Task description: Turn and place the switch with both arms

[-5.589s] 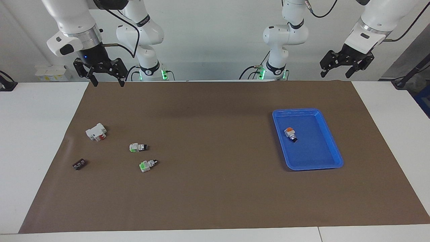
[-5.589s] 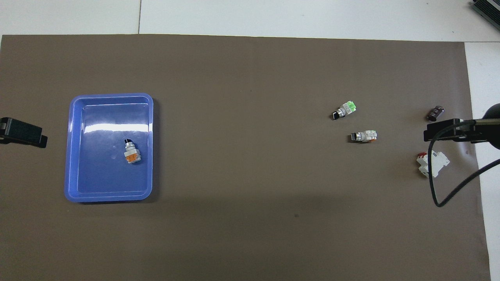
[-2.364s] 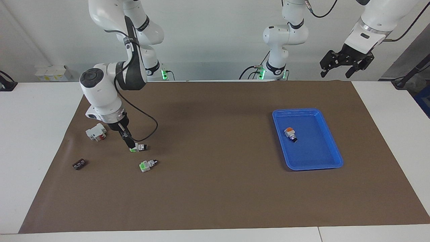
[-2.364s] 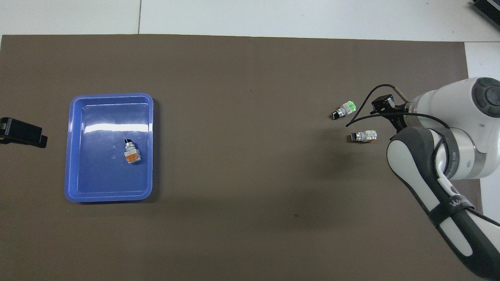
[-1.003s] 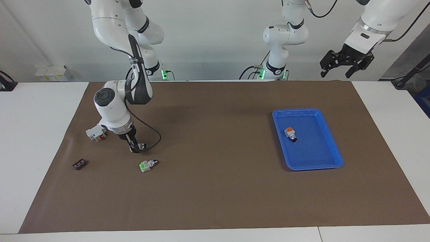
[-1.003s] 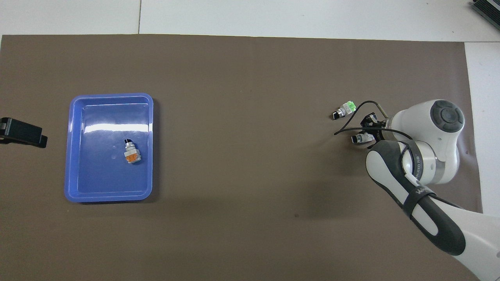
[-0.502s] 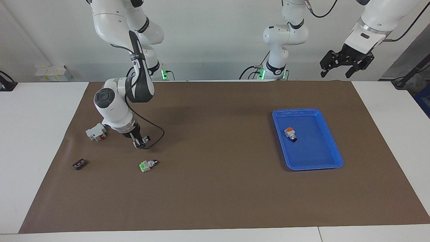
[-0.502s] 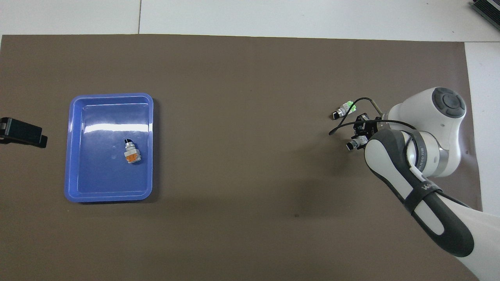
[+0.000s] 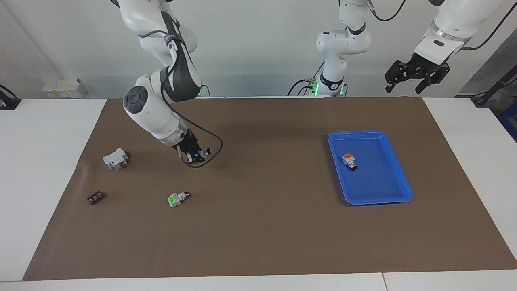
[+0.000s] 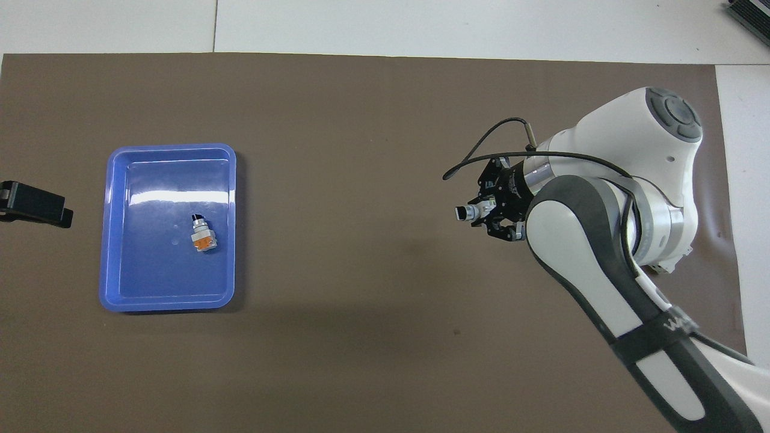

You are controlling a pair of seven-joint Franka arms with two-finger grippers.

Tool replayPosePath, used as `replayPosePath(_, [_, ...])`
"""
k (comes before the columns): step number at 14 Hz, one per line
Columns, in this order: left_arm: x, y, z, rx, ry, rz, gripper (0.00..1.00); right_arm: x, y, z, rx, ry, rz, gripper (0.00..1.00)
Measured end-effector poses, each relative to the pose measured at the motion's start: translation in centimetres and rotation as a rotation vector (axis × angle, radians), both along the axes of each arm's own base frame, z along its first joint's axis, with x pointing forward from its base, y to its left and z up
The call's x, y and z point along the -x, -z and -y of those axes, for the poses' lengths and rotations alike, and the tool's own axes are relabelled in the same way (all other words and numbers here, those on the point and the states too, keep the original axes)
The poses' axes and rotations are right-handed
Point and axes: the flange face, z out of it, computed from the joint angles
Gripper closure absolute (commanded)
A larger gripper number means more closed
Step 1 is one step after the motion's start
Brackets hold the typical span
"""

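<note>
You can see the biggest change at the left of the facing view: the right gripper [image 9: 194, 154], which half a second ago was low over the mat beside the white-and-red part, has risen and swung toward the centre of the frame. It now hangs in the air over bare brown mat [image 9: 258, 226]. Its jaws are closed on the switch [image 9: 205, 152], which has left the mat with it.

In the overhead view the same gripper [image 10: 494, 211] sits right of centre, and the switch [image 10: 470, 211] juts out of it toward the frame's left. Held this way, the switch lies roughly level, its black-and-silver cylindrical tip leading and its white body tucked between the fingers. The pale green part is hidden by the gripper.

The brighter-green switch [image 9: 176, 198] has not moved; you find it at lower left of the facing view, and the arm now covers it in the overhead view. The white-and-red part [image 9: 116, 158] and the small dark part [image 9: 95, 197] also lie as before, toward the left edge of the facing view.

The blue tray [image 9: 398, 178] stays at right of centre in the facing view, with the orange-topped switch [image 9: 349, 161] lying in it.

The left gripper [image 9: 416, 76] waits at upper right of the facing view, raised over the mat's corner, jaws spread and empty, unchanged.
</note>
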Motion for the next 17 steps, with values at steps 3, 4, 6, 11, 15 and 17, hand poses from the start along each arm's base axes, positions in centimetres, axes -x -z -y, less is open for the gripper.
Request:
replayPosePath(3, [0.0,0.0,0.0,0.000,0.000,0.000,0.00,1.8,-5.0,-6.0,-0.070,0.082,-0.021,1.00])
replayPosePath(4, [0.0,0.0,0.0,0.000,0.000,0.000,0.00,2.8,-6.7,-7.6,-0.079,0.088,-0.019,1.00])
replayPosePath(6, [0.0,0.0,0.0,0.000,0.000,0.000,0.00,5.4,-10.6,-10.3,-0.124,0.092,-0.014,1.00])
replayPosePath(11, [0.0,0.0,0.0,0.000,0.000,-0.003,0.00,8.7,-15.4,-11.8,-0.221,0.112,-0.035,1.00])
replayPosePath(15, [0.3,0.2,0.3,-0.001,0.007,-0.021,0.00,8.4,-16.1,-13.4,-0.285,0.139,0.040,1.00])
replayPosePath(17, [0.4,0.1,1.2,0.010,0.022,-0.019,0.00,9.2,-16.8,-16.2,-0.336,0.135,0.105,1.00])
